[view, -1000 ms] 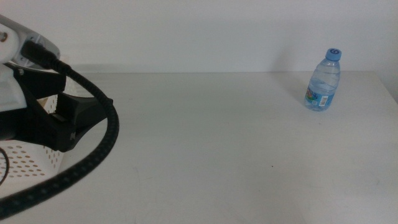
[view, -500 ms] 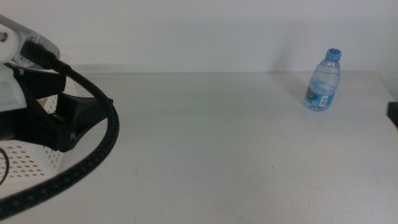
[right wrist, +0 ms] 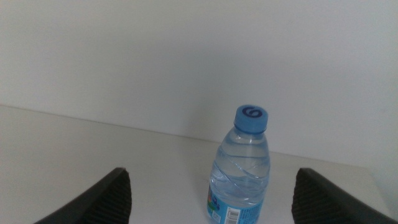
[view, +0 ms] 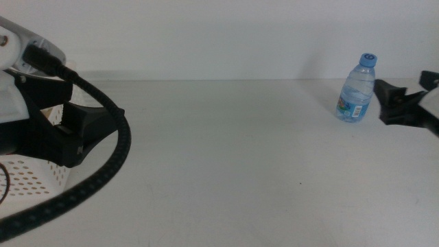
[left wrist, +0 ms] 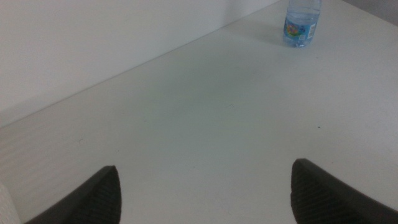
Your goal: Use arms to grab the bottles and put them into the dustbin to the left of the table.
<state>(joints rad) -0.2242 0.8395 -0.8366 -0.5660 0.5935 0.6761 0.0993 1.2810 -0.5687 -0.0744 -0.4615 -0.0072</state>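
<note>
A small clear water bottle (view: 357, 92) with a blue cap stands upright at the table's (view: 219, 158) far right. My right gripper (view: 384, 101) comes in from the right edge, just to the right of it and apart from it, jaws open. In the right wrist view the bottle (right wrist: 241, 168) stands ahead, between those open jaws (right wrist: 212, 173), nearer the right finger. My left gripper (view: 96, 134) hangs open and empty at the left, above the dustbin (view: 34, 175), a white perforated basket partly hidden by the arm. In the left wrist view the bottle (left wrist: 301, 22) is far off beyond the wide-open left gripper (left wrist: 205, 186).
A thick black cable (view: 103, 165) loops from the left arm across the lower left of the middle view. A plain white wall (view: 219, 34) runs behind the table's back edge. The table's right edge lies just past the bottle.
The right gripper has entered from the right edge and moved left, up to the water bottle. The left arm and the bottle have stayed in place.
</note>
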